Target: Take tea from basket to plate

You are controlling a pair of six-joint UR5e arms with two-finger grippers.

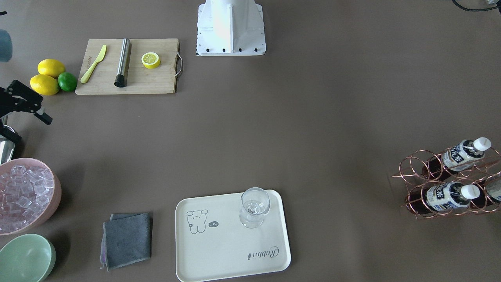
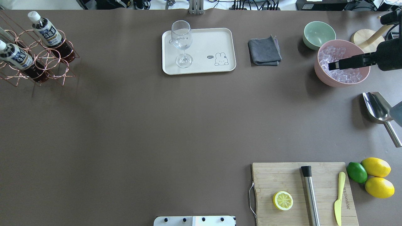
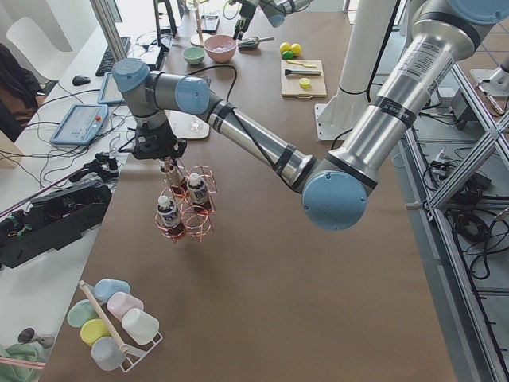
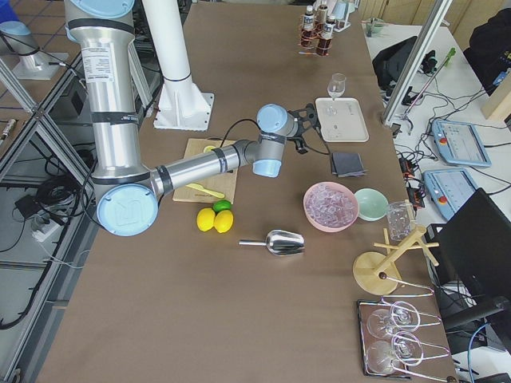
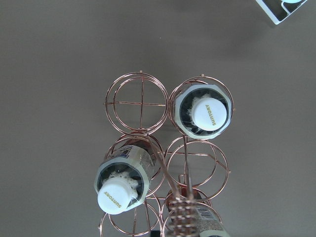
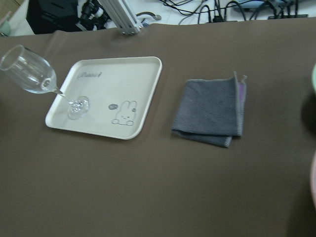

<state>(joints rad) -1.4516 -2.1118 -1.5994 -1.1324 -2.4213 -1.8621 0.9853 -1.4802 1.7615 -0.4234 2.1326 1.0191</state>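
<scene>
The copper wire basket (image 2: 47, 62) stands at the table's far left end and holds three tea bottles with white caps. Two of these bottles (image 2: 47, 31) (image 2: 15, 56) show in the overhead view. The left wrist view looks straight down on the basket (image 5: 140, 103) and on two bottle caps (image 5: 207, 112) (image 5: 116, 195). My left gripper (image 3: 165, 153) is at the top of the basket's handle. I cannot tell whether it is open or shut. The cream plate (image 2: 207, 40) lies at the far middle. My right gripper (image 2: 331, 66) hangs over the table beside the pink bowl, far from the plate. Its jaws are open.
A wine glass (image 2: 182, 40) stands on the plate's left part. A grey cloth (image 2: 264, 51), a green bowl (image 2: 318, 34), a pink bowl of ice (image 2: 342, 66) and a metal scoop (image 2: 378, 108) lie to the right. A cutting board (image 2: 301, 191), lemons and a lime are near right.
</scene>
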